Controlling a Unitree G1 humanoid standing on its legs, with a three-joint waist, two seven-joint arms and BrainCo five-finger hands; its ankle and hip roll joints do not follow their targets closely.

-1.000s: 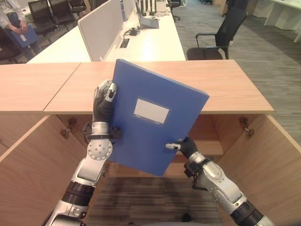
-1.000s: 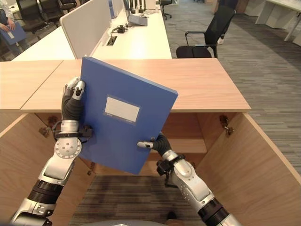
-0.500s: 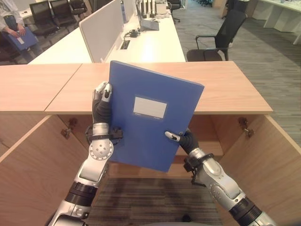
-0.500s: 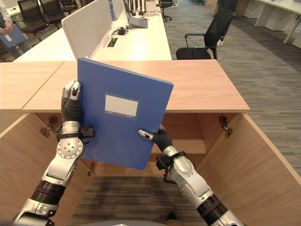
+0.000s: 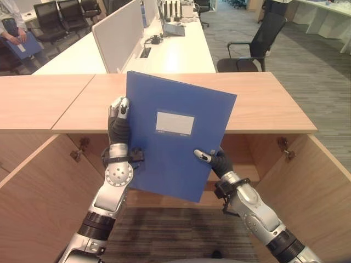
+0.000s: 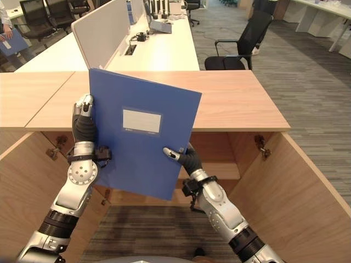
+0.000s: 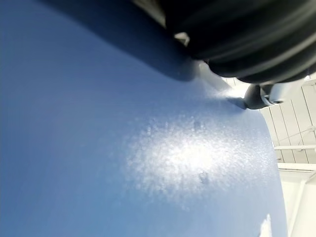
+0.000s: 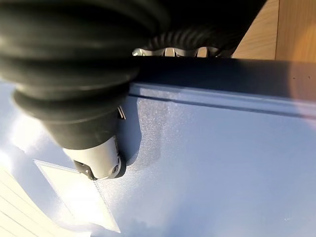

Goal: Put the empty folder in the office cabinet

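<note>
A blue folder (image 5: 175,137) with a white label is held upright in the air in front of the wooden cabinet (image 5: 263,104), slightly tilted. My left hand (image 5: 118,118) grips its left edge, thumb on the front face. My right hand (image 5: 214,161) pinches its lower right edge, thumb (image 8: 98,163) pressed on the cover near the label. The blue cover (image 7: 123,148) shows close up in the left wrist view. Below the folder the cabinet stands open, with both doors (image 5: 38,192) swung outward and a shelf (image 5: 244,170) inside.
Behind the cabinet top runs a long white desk (image 5: 170,49) with a divider panel (image 5: 118,33). Black office chairs (image 5: 258,41) stand on the carpet at the right and far left. A person (image 5: 13,33) holding a blue folder stands at the far left.
The folder has turned more upright and risen a little. My right hand has slid up along its right edge; my left hand has kept its hold.
</note>
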